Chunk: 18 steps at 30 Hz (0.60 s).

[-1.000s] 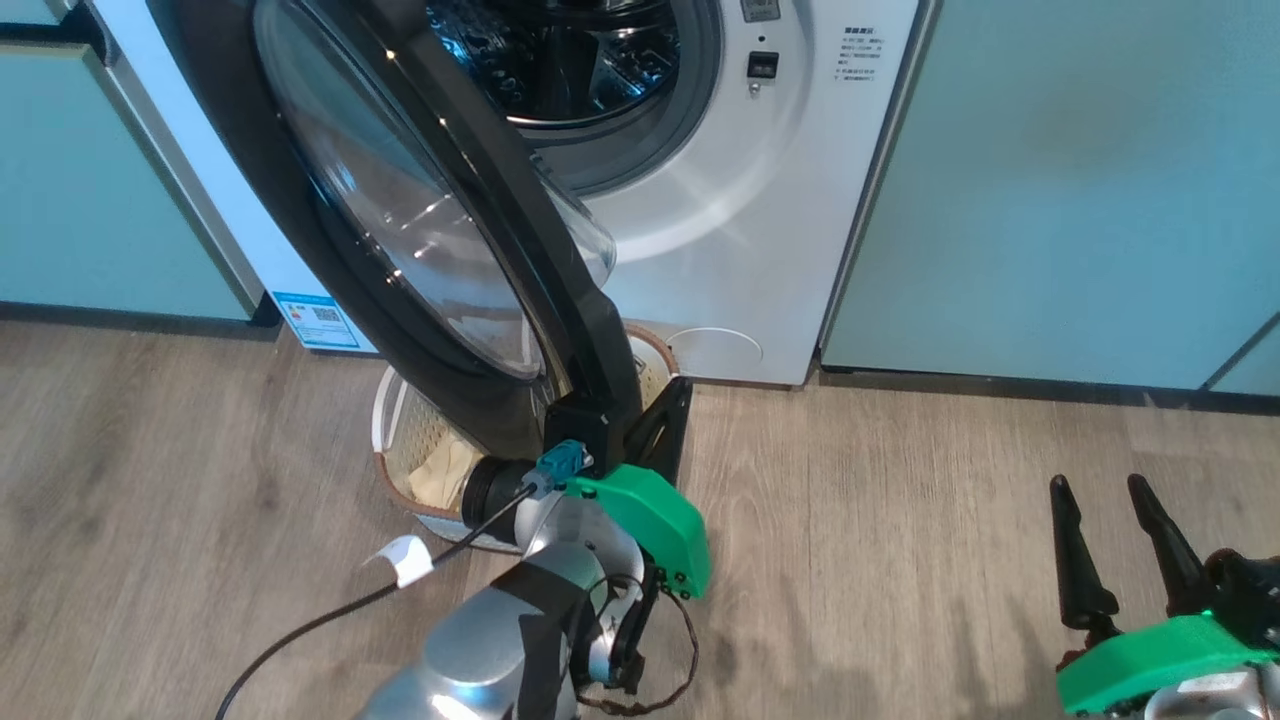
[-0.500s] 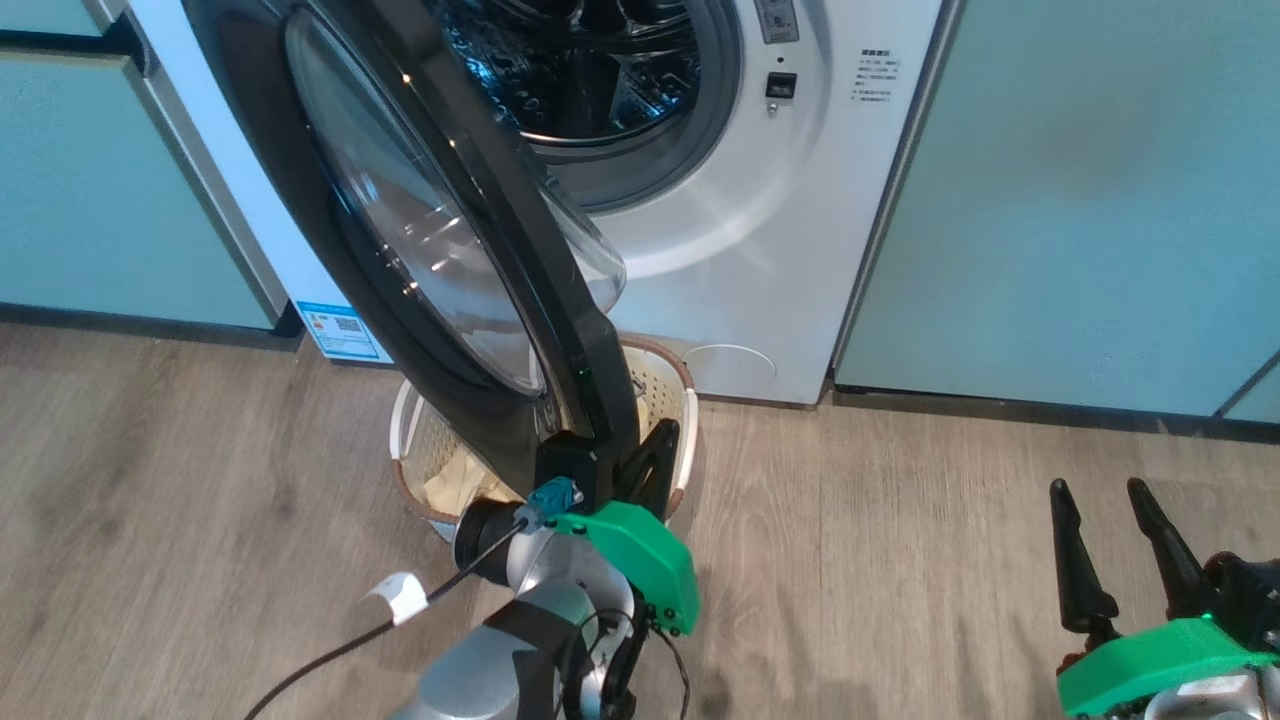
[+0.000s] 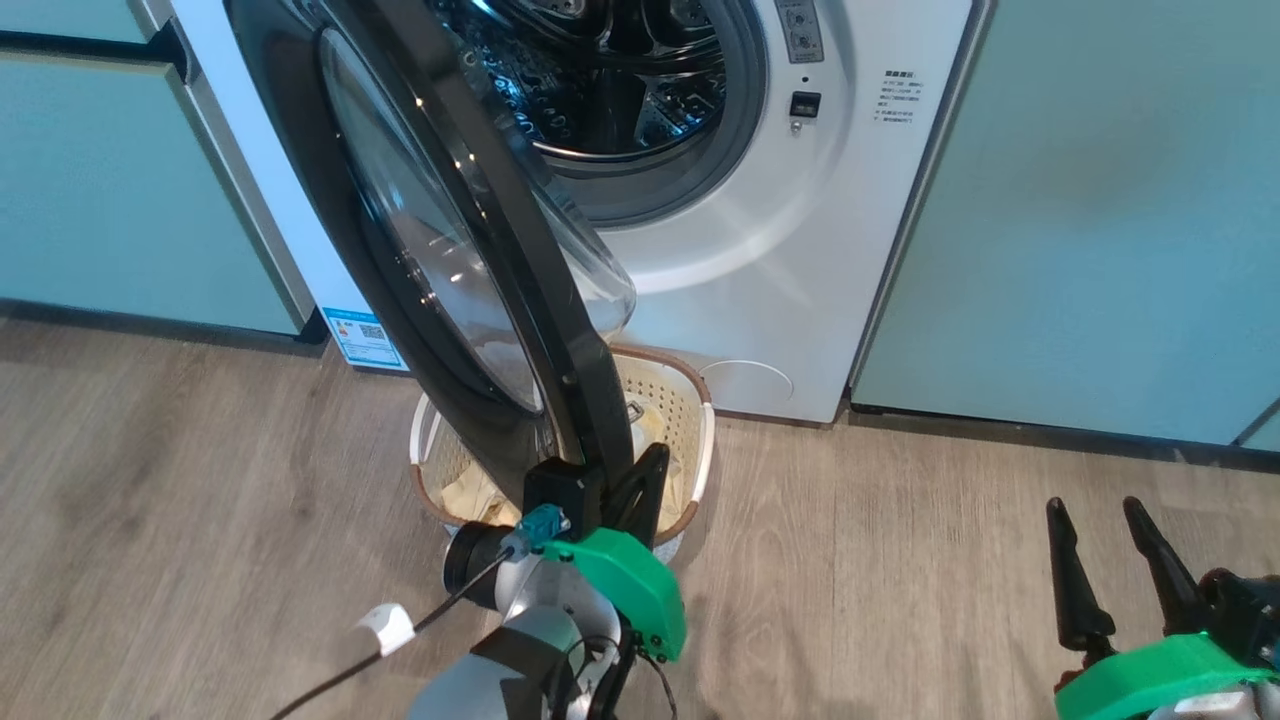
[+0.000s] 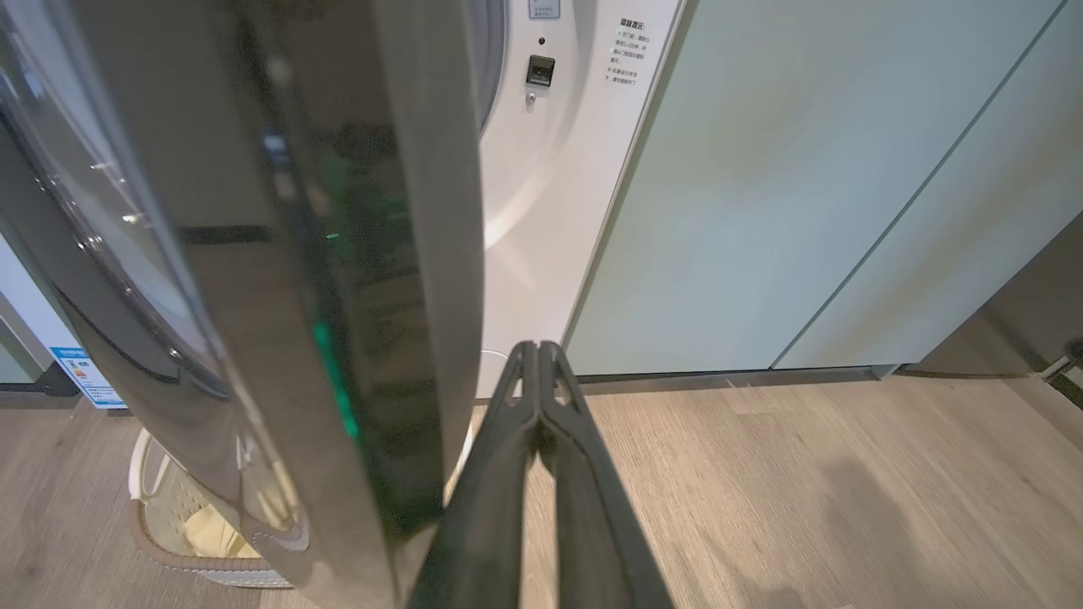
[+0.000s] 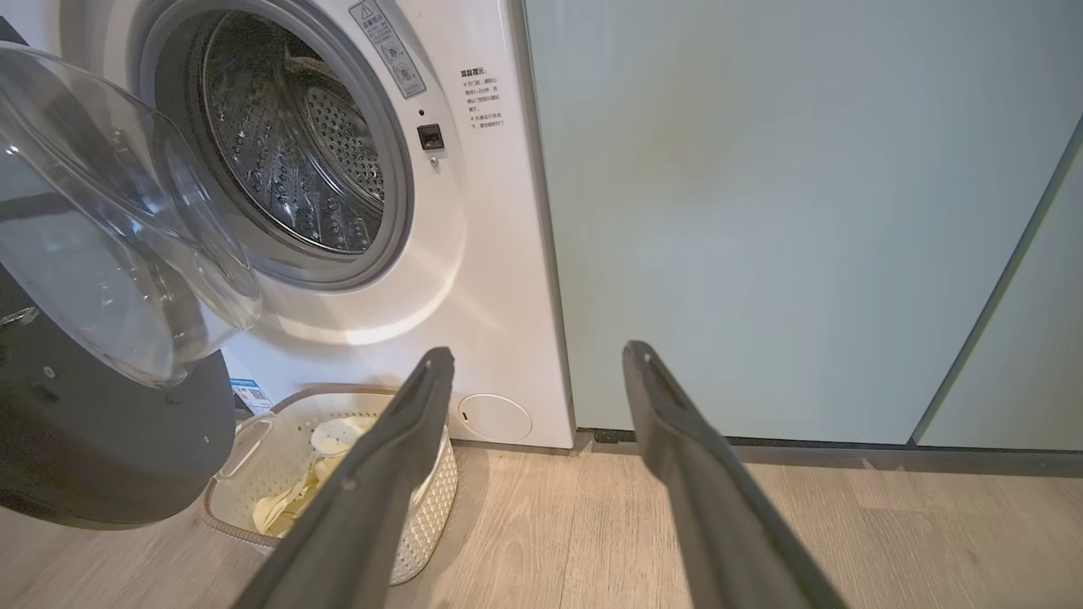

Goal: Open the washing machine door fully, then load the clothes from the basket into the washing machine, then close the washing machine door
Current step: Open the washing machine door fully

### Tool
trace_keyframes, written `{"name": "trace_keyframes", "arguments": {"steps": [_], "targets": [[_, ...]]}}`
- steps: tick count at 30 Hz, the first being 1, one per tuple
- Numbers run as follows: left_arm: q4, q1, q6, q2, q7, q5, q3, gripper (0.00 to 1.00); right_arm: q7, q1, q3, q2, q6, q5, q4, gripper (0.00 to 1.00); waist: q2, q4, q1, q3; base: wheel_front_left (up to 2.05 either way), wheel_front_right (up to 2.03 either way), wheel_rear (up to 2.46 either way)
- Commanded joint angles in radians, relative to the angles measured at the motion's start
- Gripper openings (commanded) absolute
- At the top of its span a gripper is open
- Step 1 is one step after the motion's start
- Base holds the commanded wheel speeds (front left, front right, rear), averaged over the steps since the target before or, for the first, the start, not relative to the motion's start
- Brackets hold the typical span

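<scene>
- The washing machine door (image 3: 500, 250) stands part open. It slants from the upper left of the head view down to centre, with its lower edge hanging over the basket (image 3: 682, 425).
- The basket sits on the floor (image 3: 900, 560) just in front of the washing machine (image 3: 760, 260). The clothes (image 5: 296, 495) lie inside it, partly hidden by the door. The drum (image 3: 620, 80) looks empty as far as it shows.
- Door handling (judged): rigid and fairly heavy, and it swings only about its mounted side. The glossy black face offers no pinch, and the glass bowl (image 5: 110, 211) is no place to press. Best to push on the inner side of the free rim, far from the pivot.
- Clothes handling (judged): light, limp and easy to snag. Pinch a raised fold from above. The basket is light and may slide when tugged.
- Left arm: the silver forearm (image 3: 530, 640) rises from bottom centre of the head view, wrist just under the door's lower edge.
- Left gripper (image 4: 538, 355): closed, fingers pressed together with nothing between them. It lies along the inner side of the door's rim, and I cannot tell whether it touches.
- Right arm: lower right of the head view. The right gripper (image 3: 1093, 520) is spread wide and empty, fingers pointing up the frame, well apart from the door.
</scene>
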Motion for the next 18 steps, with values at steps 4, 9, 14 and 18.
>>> {"name": "trace_keyframes", "arguments": {"steps": [4, 9, 14, 18], "targets": [[-0.038, -0.007, -0.013, 0.018, -0.011, 0.034, 0.077, 0.0, -0.01, -0.018, 0.017, -0.012, 0.0, 0.0, -0.03, 1.0, 0.0, 0.01, 0.0, -0.005, 0.0, 0.0, 0.0], [-0.048, 0.013, -0.025, 0.018, -0.011, 0.054, 0.098, 0.0, -0.01, -0.014, 0.016, -0.01, 0.0, 0.0, -0.031, 1.0, 0.0, 0.016, 0.0, -0.008, 0.0, 0.0, 0.0], [-0.069, 0.033, -0.037, 0.018, -0.011, 0.079, 0.114, 0.0, -0.01, -0.011, 0.015, -0.009, 0.0, 0.0, -0.031, 1.0, 0.0, 0.024, 0.0, -0.012, 0.0, 0.0, 0.0], [-0.091, 0.049, -0.046, 0.018, -0.011, 0.095, 0.123, 0.0, -0.01, -0.007, 0.015, -0.008, 0.0, 0.001, -0.031, 1.0, 0.0, 0.03, 0.0, -0.015, 0.0, 0.0, 0.0]]}}
